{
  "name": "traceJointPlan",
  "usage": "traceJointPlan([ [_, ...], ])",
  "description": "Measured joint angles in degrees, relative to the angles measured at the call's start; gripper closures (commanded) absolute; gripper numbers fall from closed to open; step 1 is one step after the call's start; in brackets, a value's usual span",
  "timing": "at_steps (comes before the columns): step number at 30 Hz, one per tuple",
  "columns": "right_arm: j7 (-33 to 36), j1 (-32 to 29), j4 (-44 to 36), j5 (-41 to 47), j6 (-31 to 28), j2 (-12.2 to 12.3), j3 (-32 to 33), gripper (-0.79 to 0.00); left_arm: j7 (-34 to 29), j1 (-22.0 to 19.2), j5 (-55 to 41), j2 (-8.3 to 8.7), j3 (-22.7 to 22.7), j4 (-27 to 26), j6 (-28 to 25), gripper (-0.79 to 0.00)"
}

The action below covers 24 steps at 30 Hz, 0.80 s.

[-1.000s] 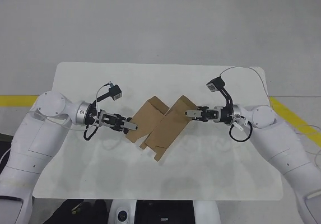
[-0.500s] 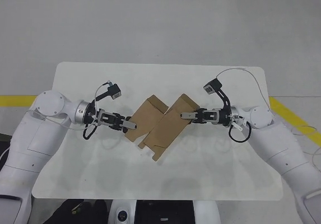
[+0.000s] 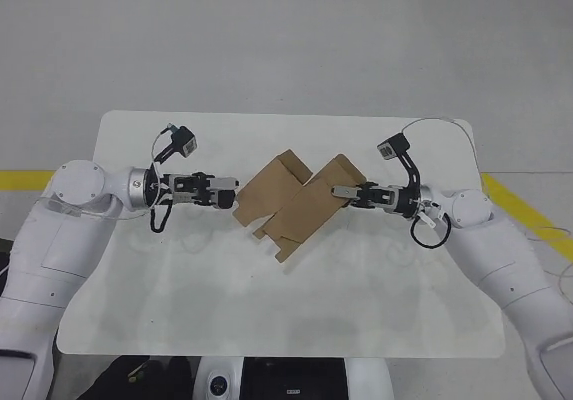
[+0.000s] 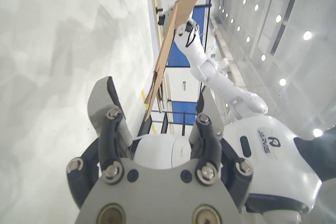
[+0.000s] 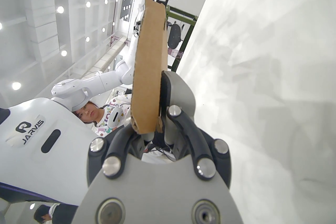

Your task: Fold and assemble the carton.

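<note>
Gripping the carton at one corner, the right jaws were clamped on a single cardboard panel, one finger flat against its face. Left jaws: apart, both fingers spread, the carton's near end just ahead of them and not pinched; whether it touched either finger cannot be told.

Item: one carton, plain brown corrugated cardboard, flattened and not yet formed into a box. It lay on a diagonal between the two arms, over the middle of the white surface. Two overlapping panels showed from above, with squared flaps at the far corners and a notched, stepped edge at the end nearer the robot. Seen edge-on from the left wrist, it was a thin sheet with its layers parting slightly at the near end. From the right wrist, the held panel stood apart from the surface.

Arms: left arm came in from the robot's left, right arm from its right, both roughly level with the carton.
</note>
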Motion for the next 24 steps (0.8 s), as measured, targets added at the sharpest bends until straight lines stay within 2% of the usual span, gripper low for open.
traceJointPlan([
  [4,-1.7,0.8,2.2,-1.0,-1.6,-1.0,-0.6,0.0,11.0,2.9,3.1,-0.02,-1.0,-3.9,-0.2,-0.785],
  [7,-3.1,1.5,3.5,-1.3,-2.7,-1.9,-1.0,0.0,16.4,5.8,4.6,0.05,-1.8,-8.2,-0.5,-0.785],
  [10,-5.0,1.8,4.5,-1.3,-3.7,-2.9,-1.5,0.0,18.5,8.4,4.7,0.21,-2.5,-11.3,1.1,-0.785],
  [16,-6.8,2.5,6.4,-2.5,-4.6,-4.3,-2.1,0.0,22.7,11.5,2.5,0.15,-3.5,-13.9,7.1,-0.785],
  [24,-8.3,2.7,8.0,-5.0,-5.3,-5.2,-1.5,0.0,25.4,12.1,-1.9,-0.27,-4.5,-14.4,12.4,-0.785],
])
